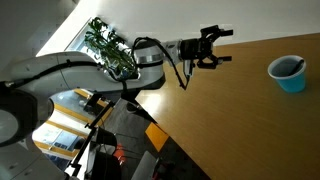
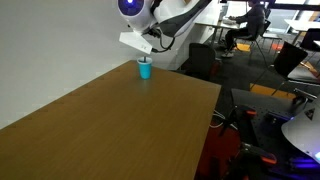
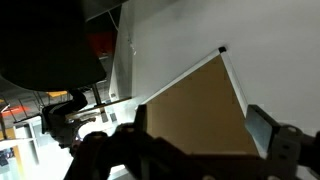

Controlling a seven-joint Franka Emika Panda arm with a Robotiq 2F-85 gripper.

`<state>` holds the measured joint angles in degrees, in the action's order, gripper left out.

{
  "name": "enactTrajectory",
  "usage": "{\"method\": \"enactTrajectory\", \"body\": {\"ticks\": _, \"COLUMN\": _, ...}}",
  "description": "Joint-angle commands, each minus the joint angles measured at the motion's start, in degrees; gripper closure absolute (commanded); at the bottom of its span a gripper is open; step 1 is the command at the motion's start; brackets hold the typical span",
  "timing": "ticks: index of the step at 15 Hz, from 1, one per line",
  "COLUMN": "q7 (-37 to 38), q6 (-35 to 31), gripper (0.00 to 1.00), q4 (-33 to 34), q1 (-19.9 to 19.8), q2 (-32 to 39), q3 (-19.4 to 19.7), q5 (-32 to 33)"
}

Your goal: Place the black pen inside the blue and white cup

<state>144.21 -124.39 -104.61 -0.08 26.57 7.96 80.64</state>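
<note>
Over at the left edge of an exterior view, the white Panda arm point(image 1: 70, 72) comes in with its base cut off by the frame. It passes in front of a leafy plant point(image 1: 105, 45), whose pot is hidden behind it. Right of that, at upper centre, the black hand point(image 1: 215, 47) hangs above the far edge of the wooden desk point(image 1: 230, 125). At this size its two fingers still show, spread apart. Farther right, near the frame's right edge, the blue and white cup point(image 1: 287, 76) stands upright on the desk, well apart from the hand. A thin dark sliver at the cup's upper right rim looks like the black pen point(image 1: 299, 63) leaning inside. It is too small to be sure.

In an exterior view along the desk point(image 2: 110, 130), the cup point(image 2: 145, 69) sits at upper centre near the far edge. The arm point(image 2: 165, 14) is above it, cropped by the top of the frame, and the hand cannot be picked out there.

In the wrist view a dark blur fills the upper left. Along the bottom the hand point(image 3: 195, 140) is spread wide, its fingers point(image 3: 275, 140) out of focus and partly cut off. Between them are the corner of a framed brown board and a white wall point(image 3: 180, 40).
</note>
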Motion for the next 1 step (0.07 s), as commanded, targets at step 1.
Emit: {"method": "enactTrajectory", "body": {"ticks": 1, "q7": -0.1, "q6": 0.6, "gripper": 0.00, "q4": -0.1, "q1": -1.3, "q2": -0.2, "q3": -1.5, "q5": 0.4}}
